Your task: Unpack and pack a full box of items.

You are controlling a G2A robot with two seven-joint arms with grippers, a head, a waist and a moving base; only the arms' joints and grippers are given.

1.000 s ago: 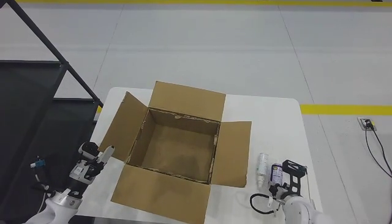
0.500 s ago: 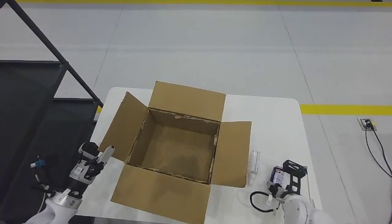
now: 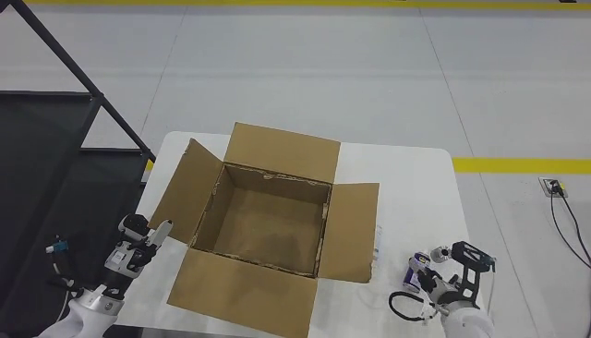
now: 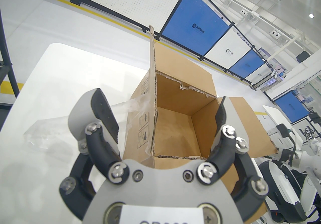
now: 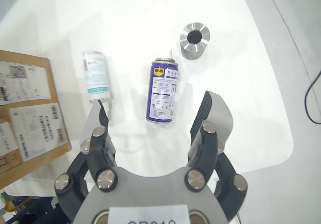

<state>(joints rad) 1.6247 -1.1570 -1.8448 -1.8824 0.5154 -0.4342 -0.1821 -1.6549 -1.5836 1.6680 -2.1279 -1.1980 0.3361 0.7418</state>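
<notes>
Near the table [image 5: 253, 114] edge, spread right tool [image 5: 154, 102] faces spray can [image 5: 163, 89]

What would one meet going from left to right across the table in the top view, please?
left gripper → box → bottle → spray can → right gripper
</notes>
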